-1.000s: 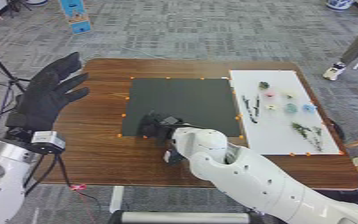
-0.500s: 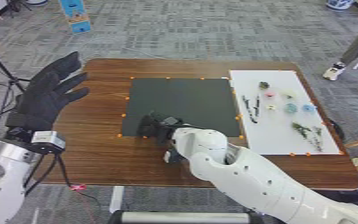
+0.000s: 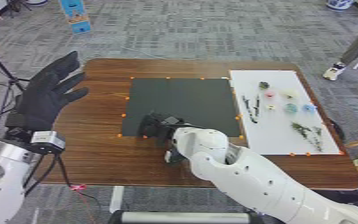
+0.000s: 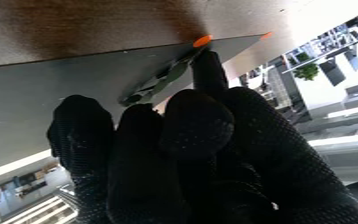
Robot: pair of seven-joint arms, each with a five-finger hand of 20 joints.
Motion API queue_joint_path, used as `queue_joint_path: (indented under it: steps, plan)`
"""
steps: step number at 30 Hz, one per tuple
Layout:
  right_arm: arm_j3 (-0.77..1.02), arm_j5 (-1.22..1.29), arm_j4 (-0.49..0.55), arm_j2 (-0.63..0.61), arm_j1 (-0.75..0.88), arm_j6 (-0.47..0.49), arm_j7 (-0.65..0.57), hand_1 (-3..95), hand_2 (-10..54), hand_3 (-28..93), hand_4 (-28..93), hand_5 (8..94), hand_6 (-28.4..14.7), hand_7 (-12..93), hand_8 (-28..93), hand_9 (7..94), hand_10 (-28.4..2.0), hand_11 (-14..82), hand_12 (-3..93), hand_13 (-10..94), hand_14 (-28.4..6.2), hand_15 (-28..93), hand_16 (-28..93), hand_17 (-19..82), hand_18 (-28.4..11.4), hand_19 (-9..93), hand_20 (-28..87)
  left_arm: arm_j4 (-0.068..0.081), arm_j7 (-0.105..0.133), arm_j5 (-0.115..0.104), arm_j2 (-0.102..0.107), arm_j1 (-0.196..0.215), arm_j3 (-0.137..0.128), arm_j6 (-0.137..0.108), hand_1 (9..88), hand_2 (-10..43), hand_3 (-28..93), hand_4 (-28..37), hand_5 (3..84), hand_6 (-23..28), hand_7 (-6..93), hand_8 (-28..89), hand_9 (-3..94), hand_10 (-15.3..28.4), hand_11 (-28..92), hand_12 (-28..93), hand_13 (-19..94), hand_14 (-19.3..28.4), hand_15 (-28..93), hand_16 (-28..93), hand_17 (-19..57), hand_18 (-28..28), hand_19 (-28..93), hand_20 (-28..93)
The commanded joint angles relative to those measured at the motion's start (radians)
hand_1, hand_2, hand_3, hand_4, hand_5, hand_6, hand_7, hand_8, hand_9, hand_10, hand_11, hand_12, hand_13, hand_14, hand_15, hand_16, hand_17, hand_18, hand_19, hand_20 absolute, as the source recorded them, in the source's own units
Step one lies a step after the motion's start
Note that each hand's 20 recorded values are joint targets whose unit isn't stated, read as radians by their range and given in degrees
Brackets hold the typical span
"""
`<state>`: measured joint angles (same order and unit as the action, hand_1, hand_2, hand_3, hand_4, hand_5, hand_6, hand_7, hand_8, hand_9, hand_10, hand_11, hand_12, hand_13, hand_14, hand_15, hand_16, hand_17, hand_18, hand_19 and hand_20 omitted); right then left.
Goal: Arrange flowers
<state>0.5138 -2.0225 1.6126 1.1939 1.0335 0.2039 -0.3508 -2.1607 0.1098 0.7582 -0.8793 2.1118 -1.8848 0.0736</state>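
In the head view, my right hand point(image 3: 160, 126) is low over the near left corner of the black sheet point(image 3: 182, 100). The right wrist view shows my right hand point(image 4: 193, 125) with its fingers bent together round a dark green leafy sprig point(image 4: 165, 79), which lies along the black sheet point(image 4: 33, 105) by an orange marker; part of the sprig is hidden by the glove. On the white sheet point(image 3: 286, 142) are small flowers, including a pink one point(image 3: 270, 94) and a blue one point(image 3: 291, 108), two dark stems point(image 3: 246, 106) and green sprigs point(image 3: 301, 129). Raised beyond the table's left edge, my left hand point(image 3: 44, 97) is open.
The brown table point(image 3: 95, 160) surrounds both sheets, with orange markers along their edges. My right forearm point(image 3: 246, 170) crosses the table's near edge. A black stand point(image 3: 7, 75) rises at the far left.
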Motion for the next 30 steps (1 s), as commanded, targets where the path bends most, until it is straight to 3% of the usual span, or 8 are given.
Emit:
queue_joint_path:
  steps: [1, 13, 19, 23, 27, 30]
  plan:
    - [0.007, -0.015, -0.003, -0.009, 0.018, 0.028, -0.014, 13.8, 36.4, 93, -5, 52.9, -1.4, 15, -13, 87.9, -9.5, 66.0, 34.0, 85, -8.8, 88, 38, 50, -24.8, 93, 68, -0.010, -0.002, 0.001, -0.010, 0.013, -0.010, -0.012, 27.4, -9.5, 60, -28.3, 20.5, 1.4, 15.6, -9, 15.8, 7.5, 11, 22, 14, 12.8, 8, 5, -12.3, 25.0, 40, 5]
    - [0.025, -0.003, -0.002, -0.005, 0.028, 0.031, 0.003, 13.8, 36.1, 93, -5, 52.9, -1.4, 15, -13, 87.7, -9.5, 66.0, 33.9, 85, -8.8, 88, 38, 50, -24.7, 93, 68, -0.010, -0.001, 0.001, -0.012, 0.016, -0.014, -0.010, 27.1, -9.5, 60, -28.3, 20.7, 1.4, 15.3, -8, 15.8, 7.5, 11, 22, 14, 12.8, 8, 6, -12.2, 24.9, 39, 5]
    - [0.113, 0.126, 0.077, -0.001, 0.070, 0.033, 0.020, 14.2, 12.0, 78, -22, 48.7, -2.2, 12, -11, 83.5, -11.6, 60.4, 32.5, 80, -9.0, 84, 37, 45, -24.8, 93, 61, -0.007, -0.007, -0.002, -0.012, 0.015, -0.013, -0.010, 26.6, -9.5, 61, -28.3, 20.8, 1.6, 14.7, -8, 15.6, 7.5, 10, 22, 14, 12.8, 7, 5, -12.1, 24.2, 38, 5]
    - [0.195, 0.346, 0.128, 0.006, 0.104, -0.079, 0.044, 12.7, 8.8, 75, -25, 46.7, -2.3, 11, -10, 82.0, -12.7, 57.7, 31.6, 78, -9.8, 82, 37, 42, -25.1, 93, 58, -0.001, -0.018, -0.004, -0.017, 0.012, -0.006, -0.002, 26.3, -9.5, 62, -28.3, 21.1, 2.2, 12.1, -8, 15.4, 7.7, 8, 21, 13, 12.9, 5, 6, -11.9, 24.0, 38, 6]
    - [0.295, 0.567, 0.186, -0.029, 0.139, -0.289, 0.088, 12.3, 7.3, 77, -26, 45.8, -1.8, 12, -10, 81.3, -13.8, 49.4, 29.8, 75, -11.2, 78, 33, 38, -25.0, 93, 47, 0.004, -0.024, -0.005, -0.017, 0.003, -0.001, 0.005, 27.5, -9.5, 60, -28.3, 20.9, 2.6, 10.5, -7, 15.3, 7.9, 8, 22, 13, 12.8, 6, 6, -11.5, 24.4, 38, 7]
    - [0.372, 0.495, 0.208, -0.099, 0.184, -0.448, 0.085, 13.9, 4.1, 77, -27, 46.0, -1.8, 13, -11, 78.4, -13.7, 45.7, 28.3, 71, -12.0, 76, 32, 35, -24.2, 91, 45, 0.005, -0.028, -0.007, -0.025, 0.008, 0.001, -0.004, 27.7, -9.5, 59, -28.3, 20.5, 2.0, 11.9, -6, 15.6, 7.7, 9, 22, 14, 12.6, 7, 7, -11.3, 24.6, 39, 7]
